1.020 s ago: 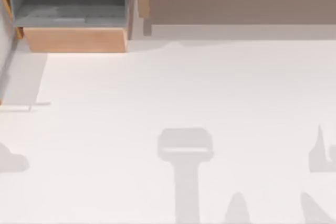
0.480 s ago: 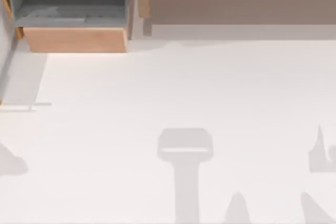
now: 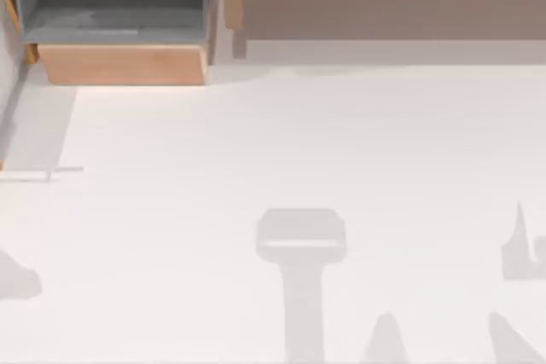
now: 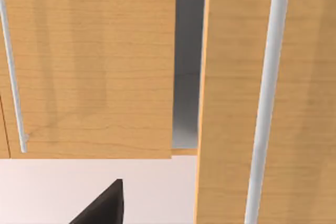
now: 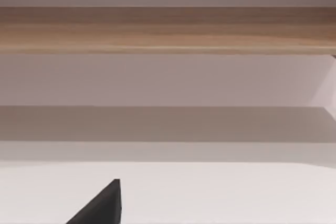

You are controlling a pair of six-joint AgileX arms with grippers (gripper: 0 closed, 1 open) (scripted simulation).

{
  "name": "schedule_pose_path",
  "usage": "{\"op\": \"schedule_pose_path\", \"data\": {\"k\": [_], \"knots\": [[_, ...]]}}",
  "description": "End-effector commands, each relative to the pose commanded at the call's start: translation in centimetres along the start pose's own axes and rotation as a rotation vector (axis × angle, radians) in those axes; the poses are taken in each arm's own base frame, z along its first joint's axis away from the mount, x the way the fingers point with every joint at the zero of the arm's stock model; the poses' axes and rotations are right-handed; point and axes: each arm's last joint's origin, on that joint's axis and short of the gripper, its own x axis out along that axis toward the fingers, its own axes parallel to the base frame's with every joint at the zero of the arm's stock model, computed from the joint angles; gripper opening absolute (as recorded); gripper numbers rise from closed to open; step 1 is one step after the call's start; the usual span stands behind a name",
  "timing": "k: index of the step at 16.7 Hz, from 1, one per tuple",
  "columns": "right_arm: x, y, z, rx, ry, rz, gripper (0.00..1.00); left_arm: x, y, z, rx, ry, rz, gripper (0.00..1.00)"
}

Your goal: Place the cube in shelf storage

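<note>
White bench (image 3: 281,142) lies bare before the shelf (image 3: 384,6); since a second ago only a left-edge shadow has shifted, cube unplaced, jaws' state untellable.

Top view: the grey arm shadow (image 3: 15,279) at the counter's (image 3: 281,142) left edge has shrunk and slid lower vs 1.0 s ago, now sitting closer to the edge. Inside the grey-lined box (image 3: 119,14), the pale patch on its floor sits further left than it did 1.0 s ago.
</note>
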Motion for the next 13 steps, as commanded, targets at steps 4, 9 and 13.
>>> {"op": "schedule_pose_path", "data": {"k": [4,9,13], "knots": [[0.0,0.0,0.0,0.000,0.000,0.000,1.00,0.2,0.2,-2.2,-0.085,0.073,-0.019,1.00],[0.0,0.0,0.0,0.000,0.000,0.000,1.00,1.0,1.7,-8.4,-0.362,0.266,-0.062,1.00],[0.0,0.0,0.0,0.000,0.000,0.000,1.00,2.6,4.9,-13.7,-0.648,0.419,-0.085,1.00]]}}
